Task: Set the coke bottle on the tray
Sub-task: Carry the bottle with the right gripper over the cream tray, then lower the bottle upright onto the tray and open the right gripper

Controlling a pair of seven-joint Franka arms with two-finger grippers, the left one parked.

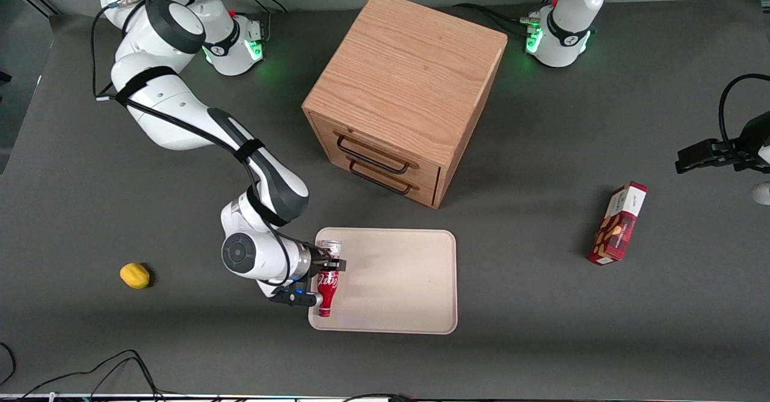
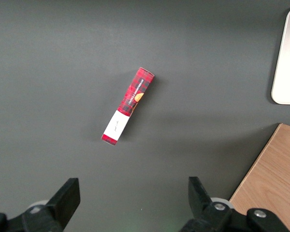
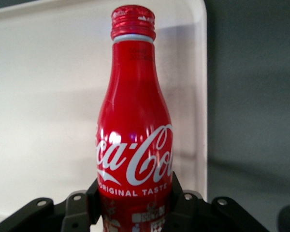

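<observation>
Up close, jaws of the gripper (image 1: 325,281) clamp the coke bottle (image 3: 134,130) over the tray (image 3: 48,96).

Dark grey tabletop (image 1: 541,330). Wooden two-drawer cabinet (image 1: 406,95) mid-table. Beige tray (image 1: 397,281) in front of the drawers, nearer the camera. Lemon (image 1: 135,275) toward the working arm's end. Red snack box (image 1: 618,224) toward the parked arm's end. Hand (image 1: 322,281) grips the coke bottle (image 1: 327,287) over the tray's edge.

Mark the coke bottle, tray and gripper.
coke bottle (image 3: 134,145), right wrist view, red body by the script.
tray (image 1: 397,281), front view, bare floor.
gripper (image 1: 325,281), front view, over the tray's edge, shut on the bottle.
</observation>
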